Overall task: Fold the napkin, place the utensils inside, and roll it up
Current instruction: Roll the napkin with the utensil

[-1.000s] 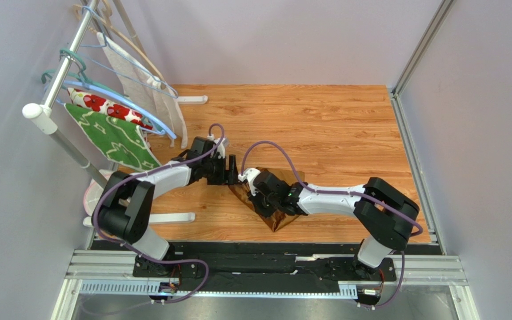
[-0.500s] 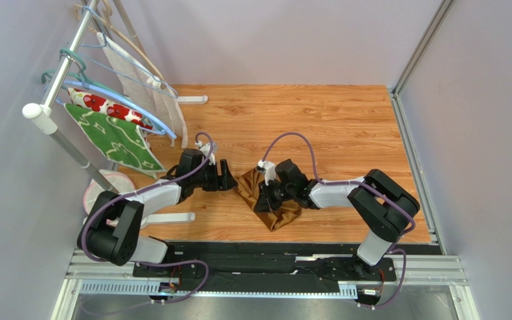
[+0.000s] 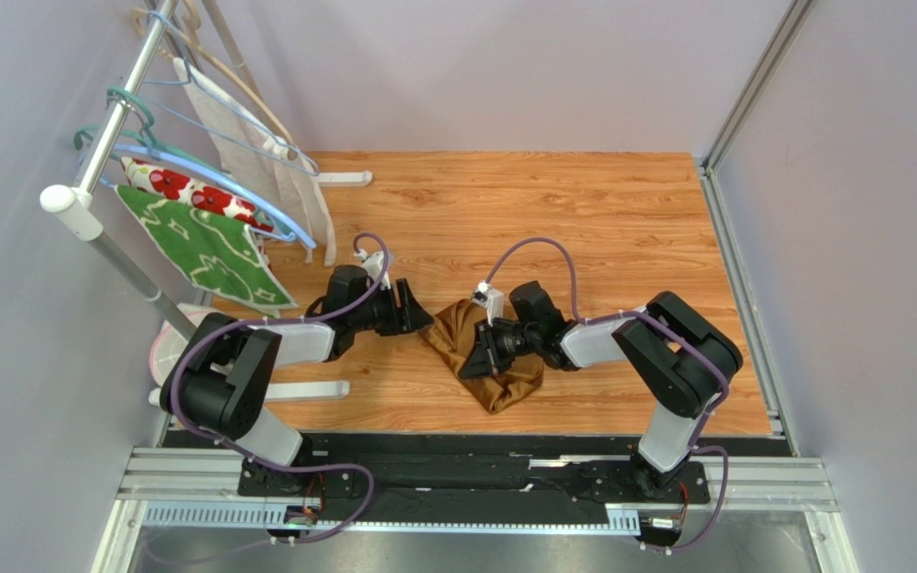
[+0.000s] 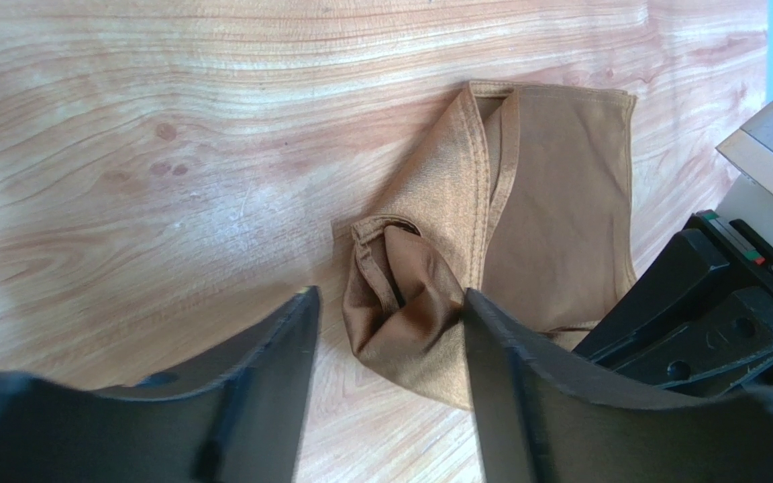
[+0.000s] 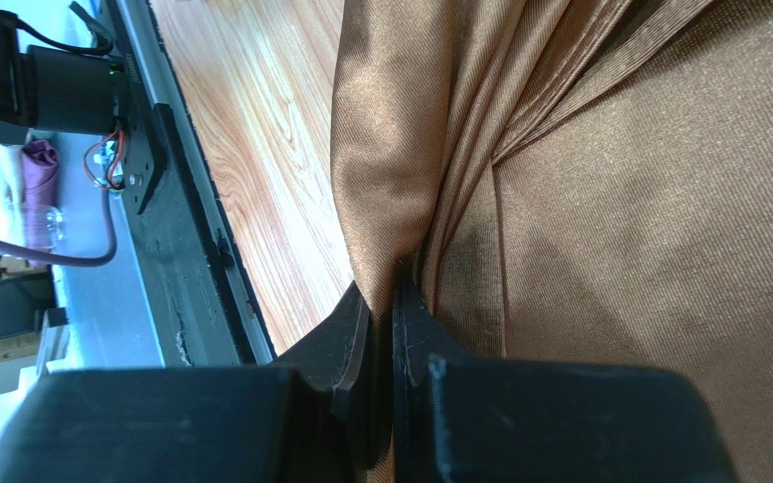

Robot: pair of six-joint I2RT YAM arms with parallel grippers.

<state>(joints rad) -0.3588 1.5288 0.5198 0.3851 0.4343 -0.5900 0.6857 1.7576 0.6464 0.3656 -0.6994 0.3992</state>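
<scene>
On the wooden worktop [image 3: 523,215], the napkin [image 3: 449,331] sits crumpled between both arms, with part of it hidden under the right pincer [image 5: 385,292], which is pinched tight on a fold. The left pincer [image 4: 385,312] gapes wide, straddling a bunched corner.

Premises: a robotics laboratory test cell, not a home or a shop. Grounds: the left arm [image 3: 296,340] and right arm [image 3: 601,340] are bolted to an aluminium rail [image 3: 475,478] at the near edge of a wood-grain table [image 3: 571,203]. Plain pale lilac panels [image 3: 487,72] box the table in on three sides. A rack [image 3: 99,155] with hangers [image 3: 230,161] and patterned cloths [image 3: 206,253] stands at the left. Bare wiring [image 5: 103,161] shows by the arm base in the right wrist view
</scene>
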